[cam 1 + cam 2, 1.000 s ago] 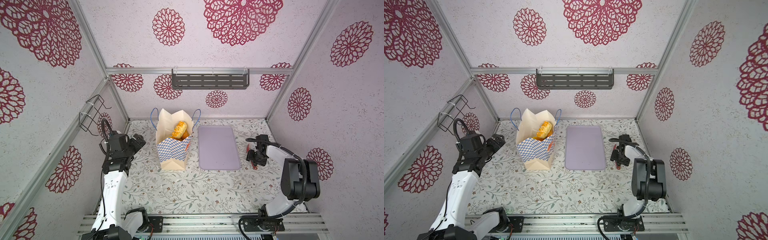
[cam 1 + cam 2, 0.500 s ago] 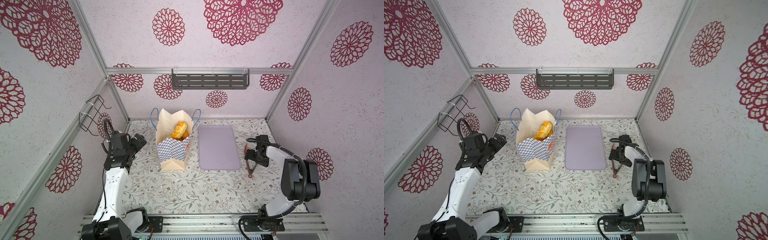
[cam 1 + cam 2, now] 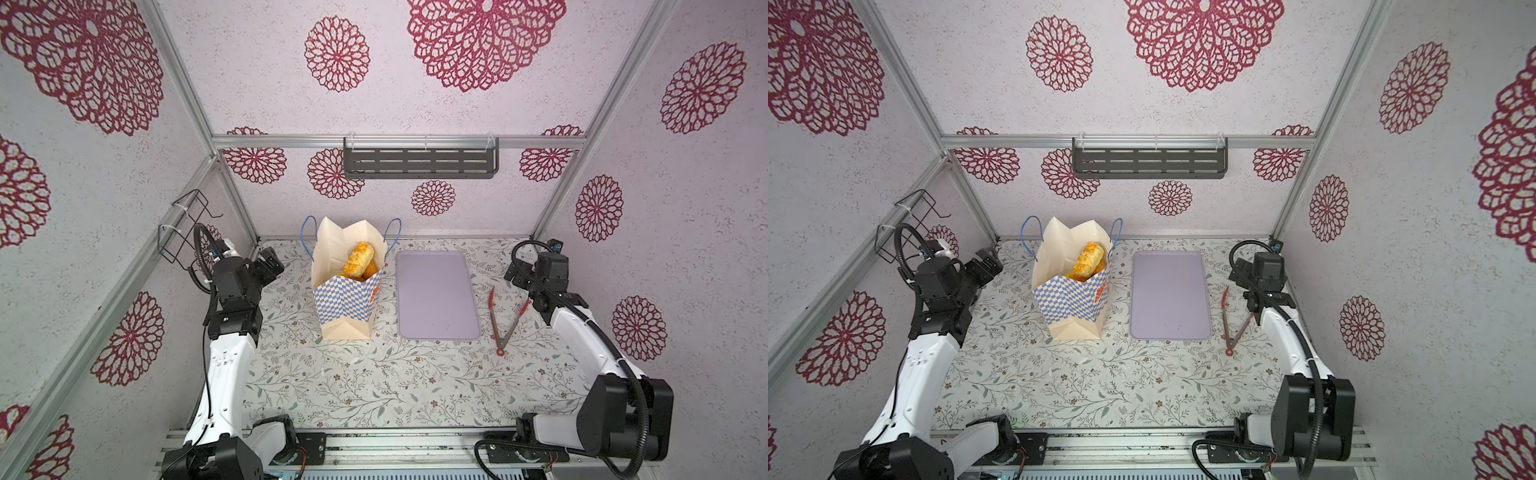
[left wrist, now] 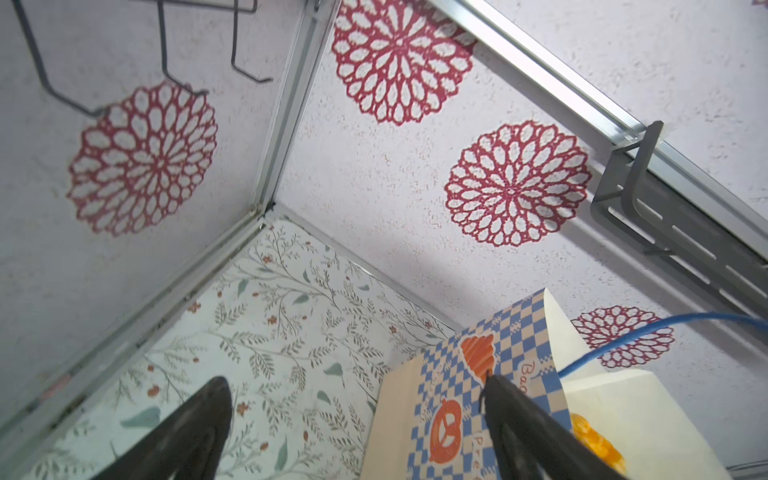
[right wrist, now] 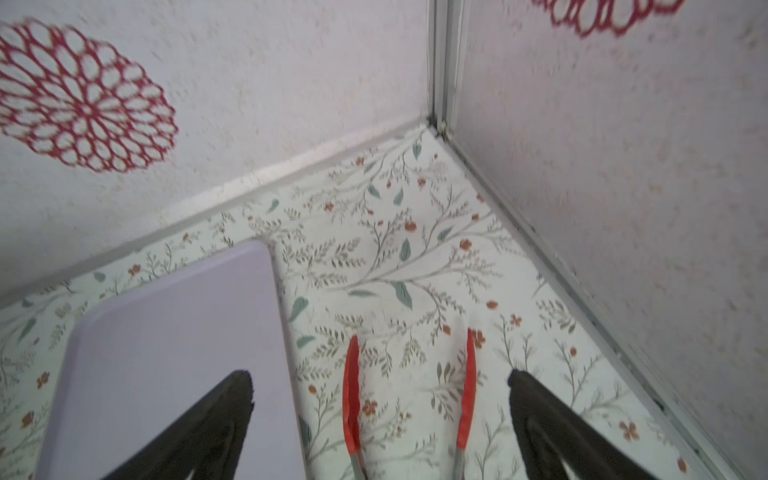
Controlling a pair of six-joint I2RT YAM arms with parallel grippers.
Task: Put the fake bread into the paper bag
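The paper bag [image 3: 347, 299] [image 3: 1073, 303] stands upright and open at the back of the table, left of centre. Fake bread [image 3: 360, 258] [image 3: 1089, 258] shows inside its mouth, golden and glossy; an orange piece [image 4: 598, 444] peeks out in the left wrist view. My left gripper [image 3: 270, 262] [image 3: 987, 262] [image 4: 353, 382] hangs open to the left of the bag [image 4: 453, 407], holding nothing and apart from it. My right gripper [image 3: 514, 275] [image 3: 1239, 275] [image 5: 380, 374] is open near the back right corner, above the red tips of the tongs [image 5: 351, 390].
A flat lilac tray [image 3: 436, 299] [image 3: 1169, 295] [image 5: 166, 353] lies right of the bag. Red-tipped metal tongs [image 3: 494, 320] [image 3: 1226, 316] lie spread on the table between the tray and the right arm. A grey shelf [image 3: 419, 164] hangs on the back wall, a wire rack [image 3: 183, 224] on the left wall.
My right gripper opened and let go of the tongs, which now lie on the table; it lifted back toward the corner. The left arm shifted slightly.
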